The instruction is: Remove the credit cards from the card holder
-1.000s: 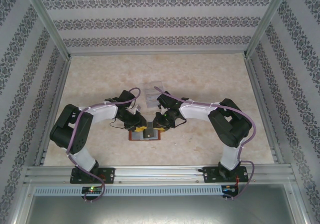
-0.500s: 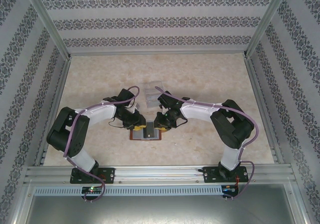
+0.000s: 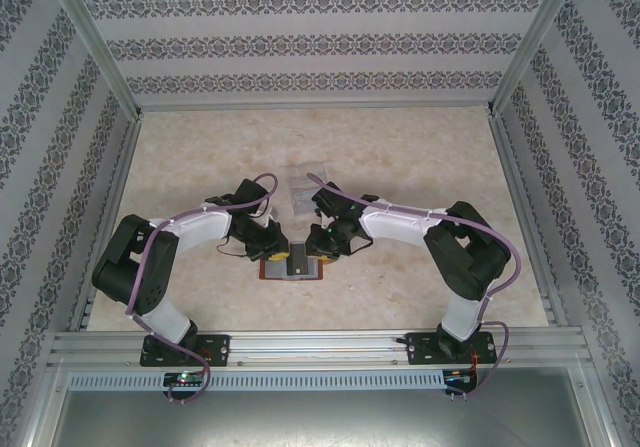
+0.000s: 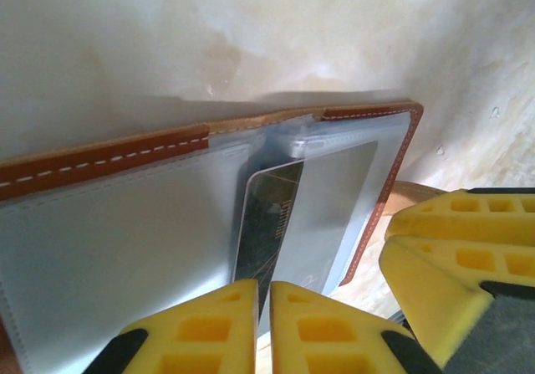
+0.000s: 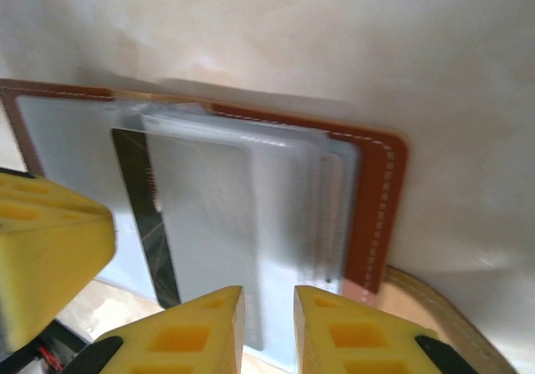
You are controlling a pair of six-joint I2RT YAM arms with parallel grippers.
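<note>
Top external: tray beyond card holder

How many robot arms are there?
2. The left arm reaches in from the left and the right arm from the right. They meet over the holder on the table. None seems hidden.

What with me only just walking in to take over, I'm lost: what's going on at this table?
Both arms are working on the card holder, lying open on the table. The left gripper looks nearly closed on the edge of a dark credit card sticking partway out of its pocket. The right gripper straddles the pale inner pockets; whether it grips them is unclear.
</note>
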